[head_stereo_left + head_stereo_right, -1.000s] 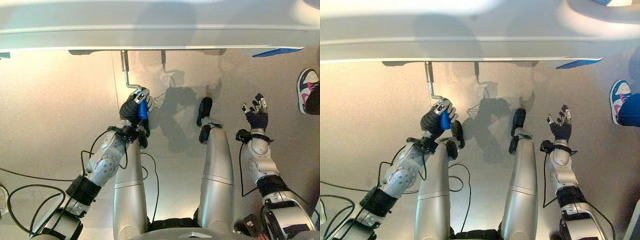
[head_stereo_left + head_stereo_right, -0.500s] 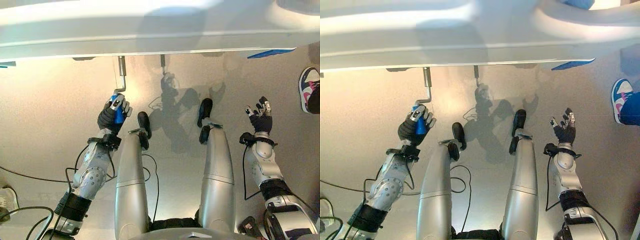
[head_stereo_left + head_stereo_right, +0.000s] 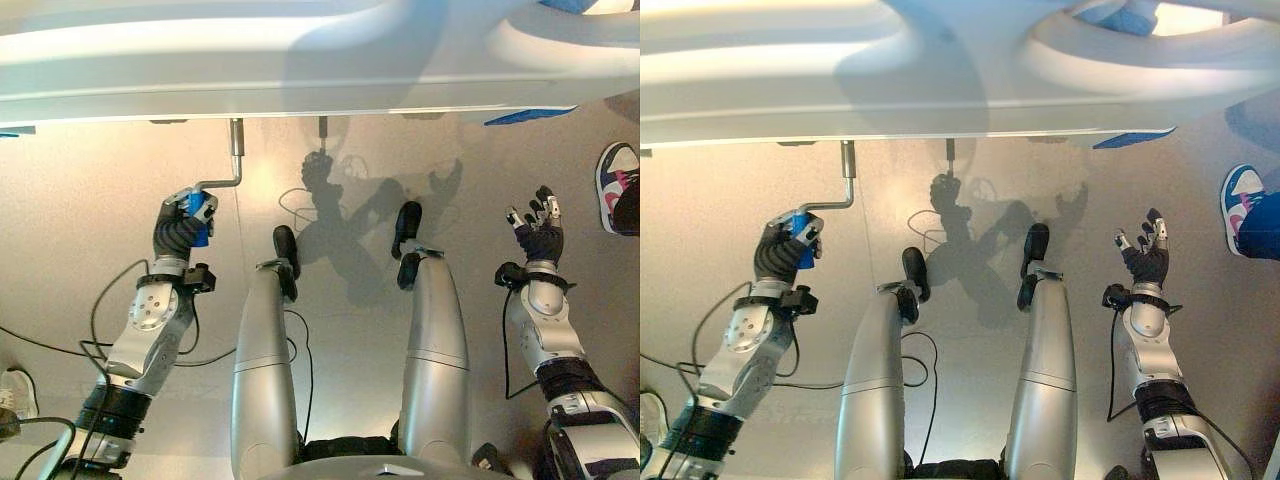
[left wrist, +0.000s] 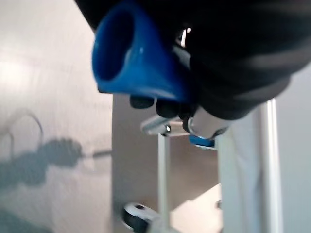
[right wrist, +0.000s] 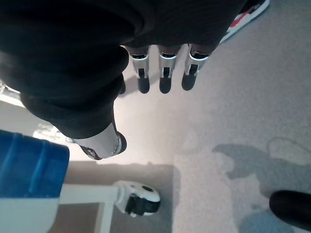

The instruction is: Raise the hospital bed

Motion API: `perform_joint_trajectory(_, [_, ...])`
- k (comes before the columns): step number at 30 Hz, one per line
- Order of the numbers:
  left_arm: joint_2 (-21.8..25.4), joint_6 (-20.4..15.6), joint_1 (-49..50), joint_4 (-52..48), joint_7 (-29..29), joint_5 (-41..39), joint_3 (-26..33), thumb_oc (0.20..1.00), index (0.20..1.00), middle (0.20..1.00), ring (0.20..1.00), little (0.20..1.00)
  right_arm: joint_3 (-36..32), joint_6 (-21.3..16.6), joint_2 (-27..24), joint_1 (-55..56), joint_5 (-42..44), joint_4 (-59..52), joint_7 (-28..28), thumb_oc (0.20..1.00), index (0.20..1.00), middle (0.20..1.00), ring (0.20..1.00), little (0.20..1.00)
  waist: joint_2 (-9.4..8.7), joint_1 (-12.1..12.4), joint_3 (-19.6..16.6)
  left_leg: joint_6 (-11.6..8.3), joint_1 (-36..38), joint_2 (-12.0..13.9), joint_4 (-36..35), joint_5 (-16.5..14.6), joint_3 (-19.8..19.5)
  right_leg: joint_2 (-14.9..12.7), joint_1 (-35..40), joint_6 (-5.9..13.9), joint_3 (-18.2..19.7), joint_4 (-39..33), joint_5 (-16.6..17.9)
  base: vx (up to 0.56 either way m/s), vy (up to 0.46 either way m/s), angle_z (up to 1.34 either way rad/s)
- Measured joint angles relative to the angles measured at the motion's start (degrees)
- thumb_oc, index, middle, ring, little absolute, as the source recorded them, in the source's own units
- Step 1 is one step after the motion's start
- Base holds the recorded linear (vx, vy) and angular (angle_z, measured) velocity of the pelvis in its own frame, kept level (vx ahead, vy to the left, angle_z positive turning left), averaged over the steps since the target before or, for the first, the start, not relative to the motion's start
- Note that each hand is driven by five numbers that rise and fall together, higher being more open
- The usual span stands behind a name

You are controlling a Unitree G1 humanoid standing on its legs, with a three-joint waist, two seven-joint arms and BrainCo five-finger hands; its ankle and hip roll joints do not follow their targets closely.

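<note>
— Where's the crank [image 3: 226, 172]?

— Under the bed's [image 3: 300, 60] foot edge, toward its left end. The left hand [image 3: 180, 225] is clenched round its blue grip [image 3: 198, 207].

— How will it handle?

— Probably stiff, rigid metal; hold the grip. The right hand [image 3: 541, 232] hangs relaxed, empty.

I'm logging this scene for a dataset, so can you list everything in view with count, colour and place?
hospital bed: one, white frame, across the far edge of the floor.
crank: one, silver bent rod, hanging from the bed's underside, ahead of the left arm.
crank handle: one, blue grip, at the crank's free end.
crank's shadow: one, dark, on the floor, nearer the bed's middle.
caster wheel: one, white with dark hub, under the bed frame.
shoe: one, white with pink, a person's, at the far right.
left hand: curled round the crank handle.
right hand: open, raised over bare floor.
</note>
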Motion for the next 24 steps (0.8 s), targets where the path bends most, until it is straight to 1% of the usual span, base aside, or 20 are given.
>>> perform_joint_trajectory(2, [0.6,0.0,-0.2,0.8,0.0,1.5,0.0,0.200,0.200,0.200,0.200,0.200,-0.1,-0.1,-0.6,0.0,0.0,-0.1,0.2,1.000,1.000,1.000,1.000,1.000,0.11,0.0,0.0,0.00,0.1,0.1,-0.1,0.0,0.0,0.2,0.1,-0.26,0.0,-0.1,-0.1,0.01,0.013,-0.02])
perform_joint_trajectory(5, [3.1,0.4,-1.7,4.9,0.7,12.7,0.4,0.200,0.200,0.200,0.200,0.200,-1.0,-0.3,-1.0,0.1,0.0,0.0,0.2,1.000,1.000,1.000,1.000,1.000,0.16,-0.1,0.0,-0.06,0.2,0.3,-0.4,0.0,0.0,0.4,0.1,-0.63,-0.1,-0.4,-0.1,0.00,0.013,0.00])
perform_joint_trajectory(6, [2.6,0.3,-2.4,6.2,1.3,14.6,0.4,0.200,0.200,0.200,0.200,0.200,-1.2,-0.4,-1.1,0.1,0.0,0.0,0.2,1.000,1.000,1.000,1.000,1.000,0.32,0.0,-0.1,-0.06,0.1,0.3,-0.5,0.0,0.0,0.5,0.1,-0.62,-0.1,-0.7,0.0,0.01,0.039,-0.05])
perform_joint_trajectory(7, [2.5,0.4,-4.7,10.7,2.2,16.9,0.2,0.200,0.200,0.200,0.200,0.200,-1.2,-0.4,-1.4,-0.2,0.0,0.0,0.2,1.000,1.000,1.000,1.000,1.000,0.61,0.0,-0.1,-0.05,0.1,0.4,-0.6,0.0,0.1,0.6,0.1,-0.55,0.0,-1.0,0.2,0.01,0.016,-0.05])
perform_joint_trajectory(11, [2.6,1.7,-7.5,15.4,3.5,23.9,0.1,0.200,0.200,0.200,0.200,0.200,-1.3,-0.4,-1.6,-0.2,0.0,0.0,0.2,1.000,1.000,1.000,1.000,1.000,0.70,0.0,-0.1,-0.06,-0.1,0.5,-0.7,0.0,0.1,0.8,0.0,-0.52,0.1,-1.4,0.4,0.01,0.011,-0.03])
perform_joint_trajectory(12, [2.2,1.9,-9.7,19.2,4.6,25.7,-0.8,0.200,0.200,0.200,0.200,0.200,-1.3,-0.4,-1.6,-0.4,0.0,0.0,0.2,1.000,1.000,1.000,1.000,1.000,0.74,0.0,-0.1,-0.06,-0.1,0.6,-0.8,0.0,0.2,0.8,-0.1,-0.52,0.1,-1.6,0.4,0.01,-0.003,-0.03])
perform_joint_trajectory(15, [2.1,4.1,-13.4,23.0,5.1,28.1,-1.7,0.200,0.200,0.200,0.200,0.200,-1.3,-0.5,-2.0,-1.2,0.0,0.0,0.2,1.000,1.000,1.000,1.000,1.000,0.76,-0.2,-0.1,-0.08,-0.9,0.7,-0.6,0.0,0.1,0.9,-0.9,-0.56,0.1,-1.6,0.5,0.00,0.000,0.00])
perform_joint_trajectory(17, [1.1,4.5,-16.9,28.3,6.0,28.4,-3.3,0.200,0.200,0.200,0.200,0.200,-1.1,-0.4,-2.1,-1.7,0.0,0.4,0.2,1.000,1.000,1.000,1.000,1.000,0.86,0.1,-0.1,-0.50,-1.2,0.7,-0.3,0.1,0.1,1.0,-1.0,-0.51,0.1,-1.4,0.5,0.01,-0.013,-0.02])
perform_joint_trajectory(18, [0.5,5.5,-18.4,30.2,6.1,28.7,-3.6,0.200,0.200,0.200,0.200,0.200,-1.0,-0.5,-2.1,-2.0,0.0,0.3,0.2,1.000,1.000,1.000,1.000,1.000,0.85,-0.1,-0.1,-0.69,-1.4,0.8,0.1,-0.1,0.0,1.1,-1.1,-0.53,0.1,-1.1,0.5,0.02,-0.032,-0.03])
perform_joint_trajectory(21, [-1.9,6.9,-24.1,38.5,6.9,30.3,-5.1,0.200,0.200,0.200,0.200,0.200,-0.6,-0.6,-2.3,-2.3,0.1,0.5,0.1,1.000,1.000,1.000,1.000,1.000,0.84,-0.3,-0.1,-0.84,-2.0,0.9,1.3,-0.3,-0.1,1.1,-1.7,-0.46,0.2,-0.3,0.4,0.00,0.000,0.00])
perform_joint_trajectory(24, [-4.1,8.4,-28.0,44.4,7.3,30.3,-6.3,0.200,0.200,0.200,0.200,0.200,0.9,-0.6,-2.2,-2.5,0.6,0.6,0.1,1.000,1.000,1.000,1.000,1.000,0.77,-0.7,-0.1,-0.57,-2.6,1.0,2.4,-0.6,-0.3,1.2,-2.0,-0.51,0.3,0.4,0.4,0.01,-0.015,0.00])
